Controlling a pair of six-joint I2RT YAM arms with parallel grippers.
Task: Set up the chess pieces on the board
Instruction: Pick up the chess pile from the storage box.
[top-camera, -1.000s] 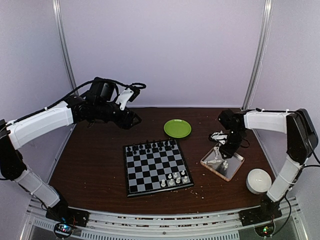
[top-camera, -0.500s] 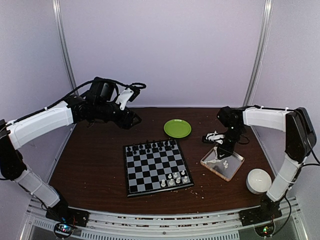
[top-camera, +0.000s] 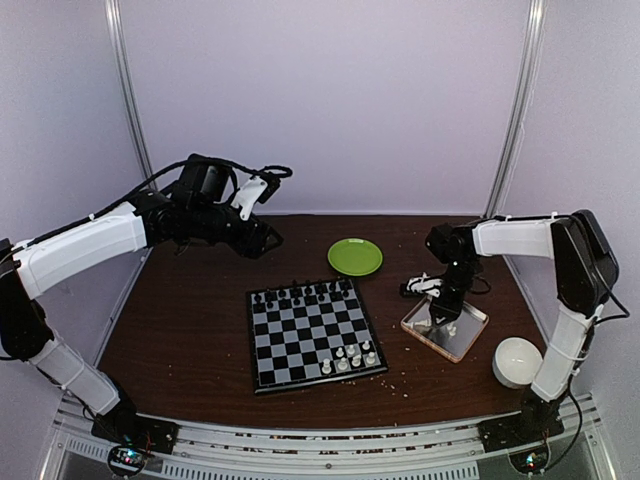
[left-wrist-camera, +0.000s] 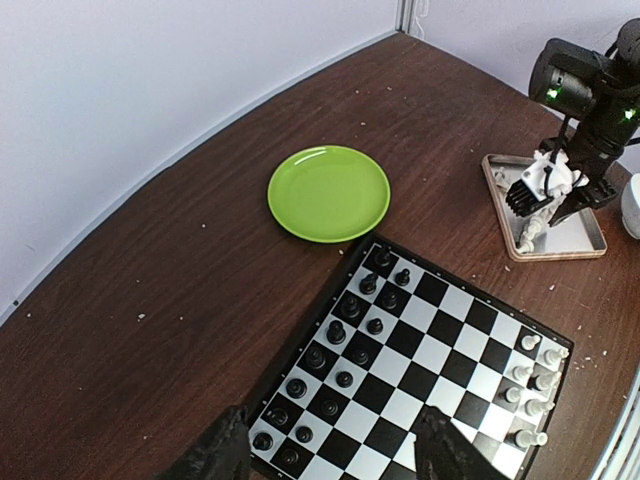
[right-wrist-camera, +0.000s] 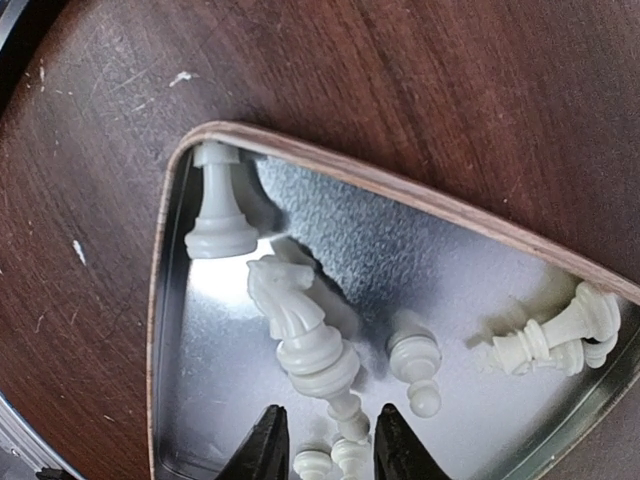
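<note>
R pincer (right-wrist-camera: 325, 445) low in silvery square tray w/ brown rim (right-wrist-camera: 420, 195), tips part-closed either side of small white plastic chessman (right-wrist-camera: 345, 412); can't tell if gripped. More white ones lie ahead. L pincer (left-wrist-camera: 335, 450) released, empty; flat black-and-grey checked board (left-wrist-camera: 440, 340) below & ahead on desk.

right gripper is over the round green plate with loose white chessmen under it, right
No: the right gripper hangs over the square shiny-floored tray right of the checked chessboard, not the round green plate, as the top view shows. Loose white plastic chessmen do lie under it.
</note>
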